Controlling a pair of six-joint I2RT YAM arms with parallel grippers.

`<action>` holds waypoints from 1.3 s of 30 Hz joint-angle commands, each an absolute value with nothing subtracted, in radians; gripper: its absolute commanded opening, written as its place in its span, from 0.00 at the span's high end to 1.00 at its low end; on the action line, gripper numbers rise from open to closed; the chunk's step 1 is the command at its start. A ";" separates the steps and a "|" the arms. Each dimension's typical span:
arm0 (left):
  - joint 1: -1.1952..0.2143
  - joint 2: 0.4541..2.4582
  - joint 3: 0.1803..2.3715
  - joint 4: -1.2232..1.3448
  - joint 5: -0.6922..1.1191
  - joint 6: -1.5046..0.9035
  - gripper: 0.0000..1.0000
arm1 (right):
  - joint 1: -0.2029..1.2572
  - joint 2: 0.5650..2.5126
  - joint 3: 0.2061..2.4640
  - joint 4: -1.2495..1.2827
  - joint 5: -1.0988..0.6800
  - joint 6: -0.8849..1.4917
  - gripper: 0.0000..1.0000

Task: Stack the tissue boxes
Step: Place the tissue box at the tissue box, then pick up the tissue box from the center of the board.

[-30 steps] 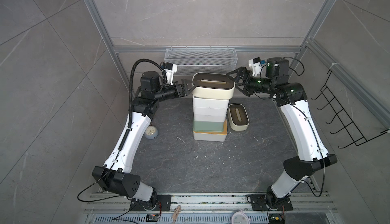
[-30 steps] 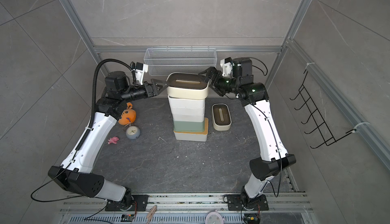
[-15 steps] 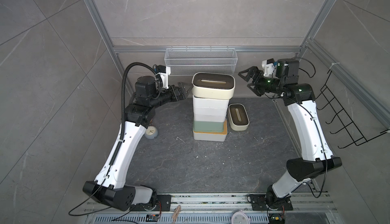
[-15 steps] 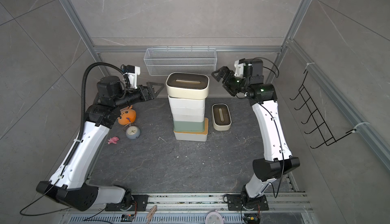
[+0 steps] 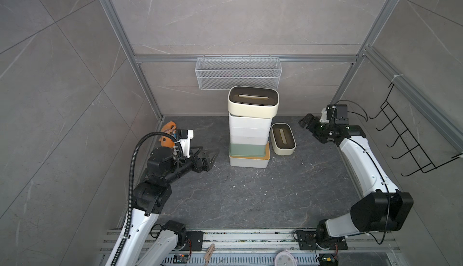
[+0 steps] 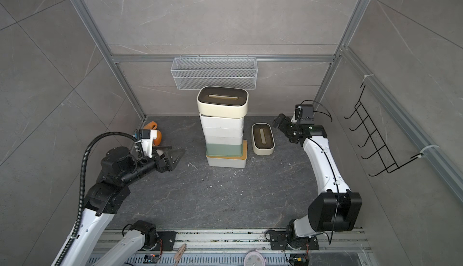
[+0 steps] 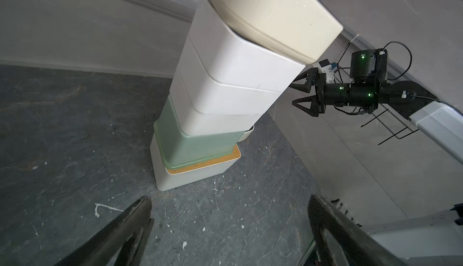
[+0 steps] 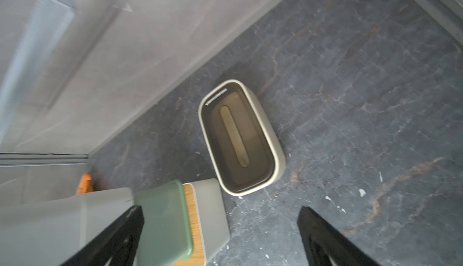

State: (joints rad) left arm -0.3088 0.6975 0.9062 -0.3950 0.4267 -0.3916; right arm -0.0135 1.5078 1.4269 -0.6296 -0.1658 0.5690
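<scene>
1. Stack of tissue boxes (image 5: 249, 137) (six tiers were counted): was stood on the dark floor (image 5: 250, 197) toward the far middle. It was below the wire mesh basket (image 5: 238, 76) that was hung on the far wall.
2. Top cream box (image 5: 253, 102): was fitted with a brown slotted lid and set as the highest tier. It was recorded in both top views (image 6: 222, 102) and was gripped by nothing.
3. White boxes (image 5: 250, 129): three tiers were found directly beneath the top cream box.
4. Pale green box (image 5: 246, 150): was placed under the white tiers and shifted leftward on the base.
5. Base box (image 5: 248, 163): was white with a bamboo lid. A strip of the lid was left exposed along its right side.
6. Loose cream box (image 5: 283, 139): was laid on the floor just right of the stack, lid up, with its slot run from near to far. It was also recorded in the right wrist view (image 8: 240, 137).
7. Left gripper (image 5: 209, 154): was held to the left of the stack's lower tiers, apart from them. Its jaws were spread wide and nothing was held.
8. Right gripper (image 5: 303, 123): was held right of the loose cream box, above the floor. It was level with the white tiers in the left wrist view (image 7: 294, 93). Its jaws were parted and nothing was held.
9. Orange toy (image 5: 167, 127): was lodged in the far left corner, partly hidden by the left arm.
10. Black wire rack (image 5: 411, 137): was mounted on the right wall.
</scene>
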 commanded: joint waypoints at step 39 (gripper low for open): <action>-0.307 0.428 0.589 -0.287 0.496 -0.384 0.00 | 0.077 2.118 1.638 -0.570 0.010 0.381 0.13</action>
State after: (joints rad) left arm -0.3088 0.4297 0.5777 -0.3138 0.4988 -0.3904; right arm 0.0727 2.0918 1.6051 -0.5320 -0.0029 0.3943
